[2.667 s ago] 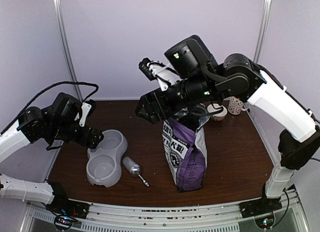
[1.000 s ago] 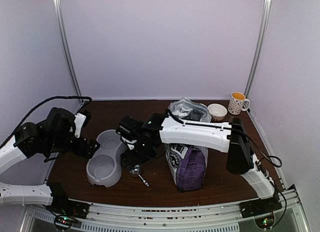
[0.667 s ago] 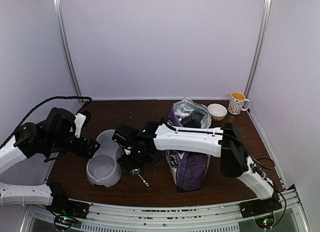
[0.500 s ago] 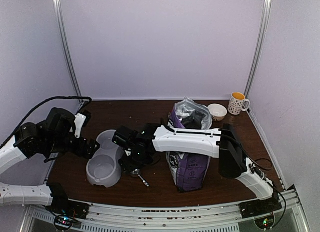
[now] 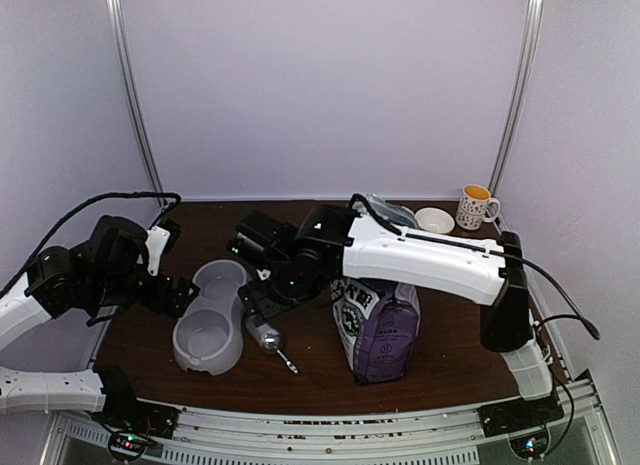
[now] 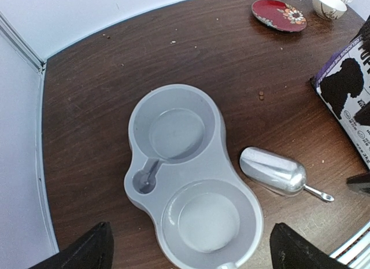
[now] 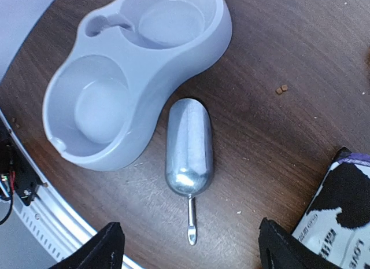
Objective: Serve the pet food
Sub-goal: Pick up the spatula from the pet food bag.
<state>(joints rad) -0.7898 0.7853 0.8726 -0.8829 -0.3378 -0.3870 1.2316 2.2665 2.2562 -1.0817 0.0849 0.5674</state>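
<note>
Steel scoop (image 7: 188, 147) lies on the counter (image 7: 277, 37) just beside the grey double bowl (image 6: 191, 170); right hand (image 7: 191, 251) above it and left hand (image 6: 191, 254) both gape wide, empty.

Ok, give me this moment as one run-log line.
left jaws open, near double bowl | right jaws open, above scoop, nothing held | both wells empty | bag upright

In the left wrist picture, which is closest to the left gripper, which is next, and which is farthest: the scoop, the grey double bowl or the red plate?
1. grey double bowl, right in front of the left gripper
2. silver scoop, beside the bowl, on the right
3. red plate, far back by the wall
</note>
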